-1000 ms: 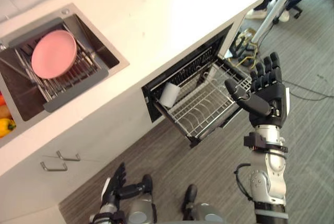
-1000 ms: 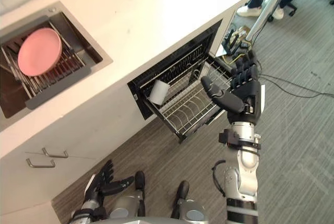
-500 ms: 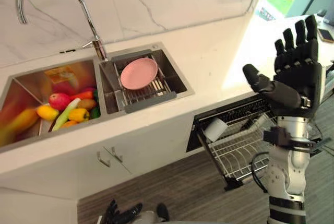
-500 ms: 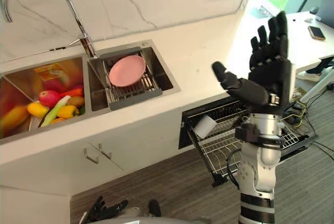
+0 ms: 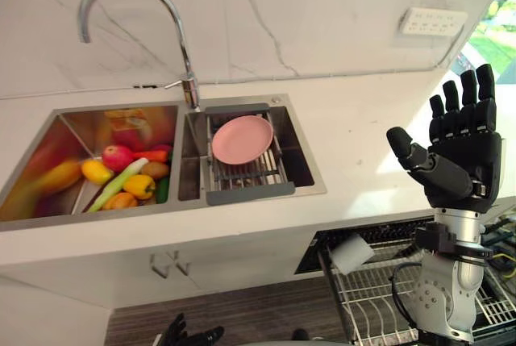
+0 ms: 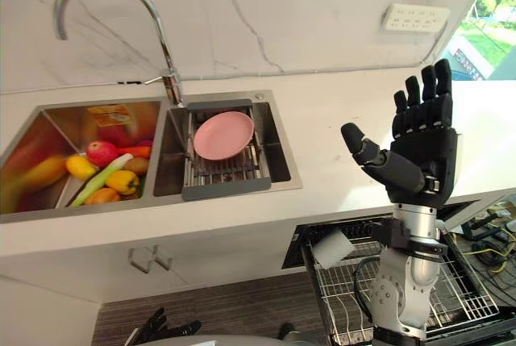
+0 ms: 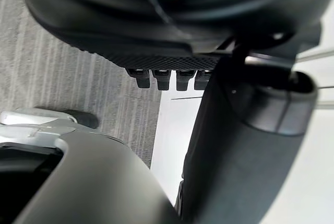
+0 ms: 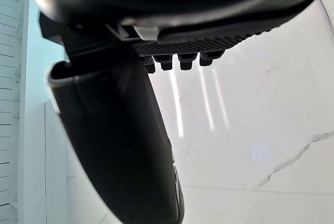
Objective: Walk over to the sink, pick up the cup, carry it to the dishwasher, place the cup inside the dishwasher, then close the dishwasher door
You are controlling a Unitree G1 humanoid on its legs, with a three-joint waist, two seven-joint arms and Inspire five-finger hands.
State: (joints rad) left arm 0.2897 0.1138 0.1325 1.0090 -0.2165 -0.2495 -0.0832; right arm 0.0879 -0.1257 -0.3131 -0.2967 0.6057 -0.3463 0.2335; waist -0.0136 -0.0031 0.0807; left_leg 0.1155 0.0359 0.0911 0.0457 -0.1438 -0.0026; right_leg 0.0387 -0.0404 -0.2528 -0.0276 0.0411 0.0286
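1. Already the white cup (image 6: 333, 248) lies in the pulled-out dishwasher rack (image 6: 459, 289) below the bench (image 6: 339, 120).
2. Right hand (image 6: 419, 152) stands raised over the bench, fingers straight, apart, empty; left hand (image 5: 189, 335) hangs low, relaxed.
3. Lower the right hand and push the rack squarely inward.

**Kitchen, shown by sink, counter and dishwasher**

A kitchen is indicated. A sink (image 5: 179, 160) of 2 basins, with a tall curved tap (image 5: 185, 60), is set into a white counter (image 5: 363, 136) backed by a marble-look wall (image 5: 322, 15). Fruit and vegetables (image 5: 129, 177) are seen in 1 basin and a pink plate (image 5: 242, 138) on a drain rack in the other. Under the counter, cupboard handles (image 5: 169, 264) and a dishwasher (image 5: 371, 306) with its wire rack pulled out are visible.
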